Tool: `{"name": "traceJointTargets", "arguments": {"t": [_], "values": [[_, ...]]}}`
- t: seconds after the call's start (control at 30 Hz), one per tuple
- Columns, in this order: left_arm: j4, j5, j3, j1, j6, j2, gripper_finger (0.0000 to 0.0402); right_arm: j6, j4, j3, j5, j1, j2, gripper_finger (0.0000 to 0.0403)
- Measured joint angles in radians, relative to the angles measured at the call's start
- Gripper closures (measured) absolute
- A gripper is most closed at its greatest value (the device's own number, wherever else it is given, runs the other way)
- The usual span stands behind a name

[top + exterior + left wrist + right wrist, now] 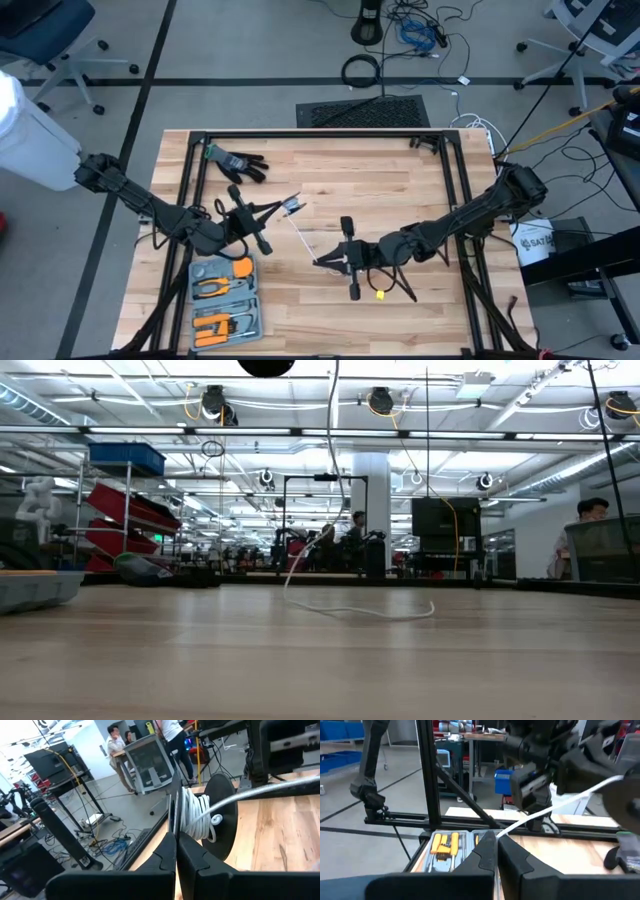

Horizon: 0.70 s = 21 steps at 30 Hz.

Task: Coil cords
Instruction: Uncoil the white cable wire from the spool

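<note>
White cord point(305, 240) runs taut between the left gripper point(283, 207), pinching what looks like the spool point(220, 815), and the right gripper point(322, 262), clamped on cord. Feed slack slowly for even winding.

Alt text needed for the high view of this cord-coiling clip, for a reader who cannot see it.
Seen from above, two dark arms meet mid-table: the left gripper and the right gripper, both shut, hold a thin white cord taut between them. A black glove lies near the table's far edge and a grey tool tray near its front edge.
</note>
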Motion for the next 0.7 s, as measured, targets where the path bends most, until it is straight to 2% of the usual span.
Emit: {"name": "traceJointTargets", "arguments": {"t": [0.13,0.27,0.57,0.7], "values": [[0.0,0.0,0.0,-0.001,0.0,0.0,0.0401,0.01,-0.009,0.0,-0.014,-0.001,0.02,0.0403],[-0.001,-0.002,0.0,-0.003,0.0,0.0,0.0401,0.029,-0.009,0.0,-0.084,0.0,0.018,0.0403],[0.032,0.0,0.0,-0.008,0.001,0.0,0.0401,0.055,-0.019,0.021,-0.111,0.001,0.025,0.0403],[0.105,0.051,0.0,-0.007,0.0,-0.001,0.0401,0.069,-0.018,0.021,-0.121,-0.015,0.064,0.0403]]}}
